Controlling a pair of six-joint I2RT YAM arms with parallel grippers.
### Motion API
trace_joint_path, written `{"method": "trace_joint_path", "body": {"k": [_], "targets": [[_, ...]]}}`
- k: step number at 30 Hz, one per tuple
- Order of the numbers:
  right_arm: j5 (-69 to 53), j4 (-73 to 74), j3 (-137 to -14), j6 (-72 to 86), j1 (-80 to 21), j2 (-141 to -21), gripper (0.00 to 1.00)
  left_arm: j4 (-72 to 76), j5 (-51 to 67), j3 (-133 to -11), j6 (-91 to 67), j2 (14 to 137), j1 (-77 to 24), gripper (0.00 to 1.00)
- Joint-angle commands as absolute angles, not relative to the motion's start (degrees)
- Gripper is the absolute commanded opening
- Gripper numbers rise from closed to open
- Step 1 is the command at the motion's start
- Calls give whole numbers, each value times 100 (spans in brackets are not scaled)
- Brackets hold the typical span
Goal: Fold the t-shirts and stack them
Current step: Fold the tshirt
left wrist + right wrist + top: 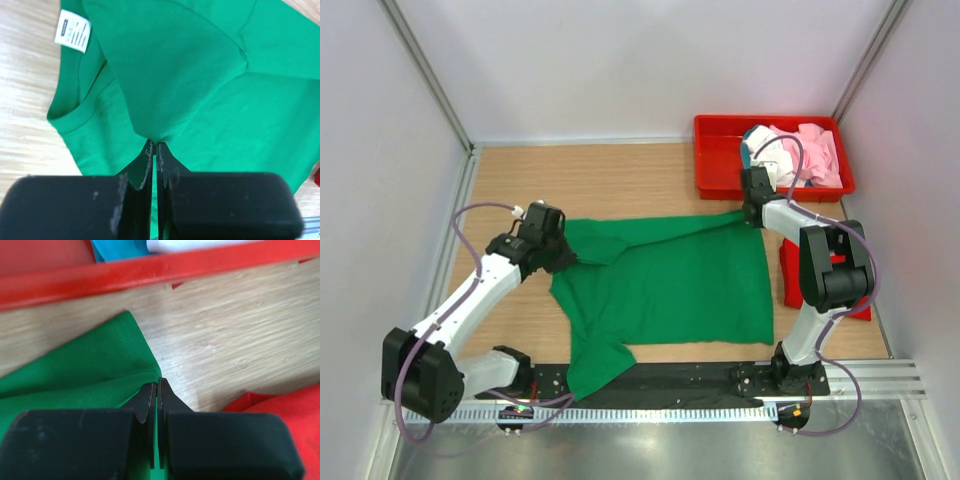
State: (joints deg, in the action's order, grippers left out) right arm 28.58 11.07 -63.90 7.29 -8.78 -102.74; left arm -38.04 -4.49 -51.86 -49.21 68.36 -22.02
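One light wooden table (620,180) boxed in by plain pale walls (620,60), with a red tray (715,160) in the far right corner holding a heap of pale t-shirts (805,150).

The green t-shirt (670,285) lies spread mid-table, long axis running left to right: collar end at the left (its white label (73,31) shows there), hem at the right. Its far sleeve (605,240) is flipped over onto the body.

The left gripper (563,258) has its jaws pinched tight on that sleeve's edge. The right gripper (752,212) is clamped on the far hem corner, just beside the tray. A red t-shirt (790,280) sits at the right edge under the right arm.
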Motion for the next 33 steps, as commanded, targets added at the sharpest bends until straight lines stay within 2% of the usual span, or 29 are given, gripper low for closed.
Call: {"method": "trace_joint_path", "body": {"k": [1, 11, 21, 33], "targets": [[2708, 1203, -6354, 984, -835, -10028, 1, -3806, -510, -5107, -5133, 6557, -2320, 0], [2689, 1336, -6179, 1046, -844, -9958, 1, -3709, -615, -4852, -5414, 6627, -2654, 0], [2839, 1319, -6240, 932, -844, -10063, 1, -4016, -519, -5335, -5458, 6250, -2672, 0], [2786, 1310, -6012, 852, -835, -9721, 1, -4482, -1020, -5590, -5335, 6143, -2663, 0]]}}
